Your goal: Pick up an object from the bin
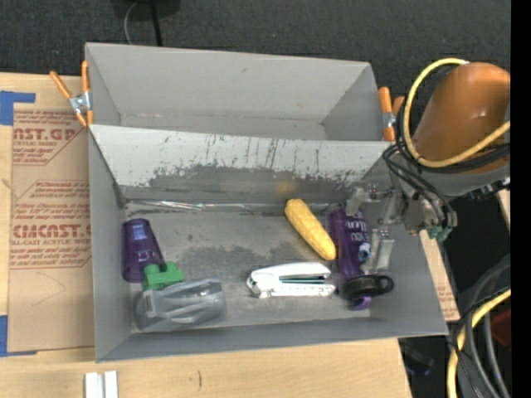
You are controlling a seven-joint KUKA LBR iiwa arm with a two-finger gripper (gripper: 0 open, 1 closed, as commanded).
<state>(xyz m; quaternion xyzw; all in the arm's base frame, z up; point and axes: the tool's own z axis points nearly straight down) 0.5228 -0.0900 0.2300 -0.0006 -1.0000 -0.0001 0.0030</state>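
Observation:
My gripper (381,250) hangs at the bin's right wall, just right of a purple bottle (346,240) that lies lengthwise there. At the bottle's near end sits its black ring-shaped cap (368,287). A yellow corn cob (310,228) lies slanted to the left of the bottle. In front of the cob, near the front wall, rests a white stapler (290,280). The gripper is close beside the bottle, and I cannot make out whether it touches it.
At the bin's left end stand a purple cup (137,249), a small green piece (162,274) and a clear plastic cup (182,303) on its side. The arm's orange dome and cables hang over the right rim.

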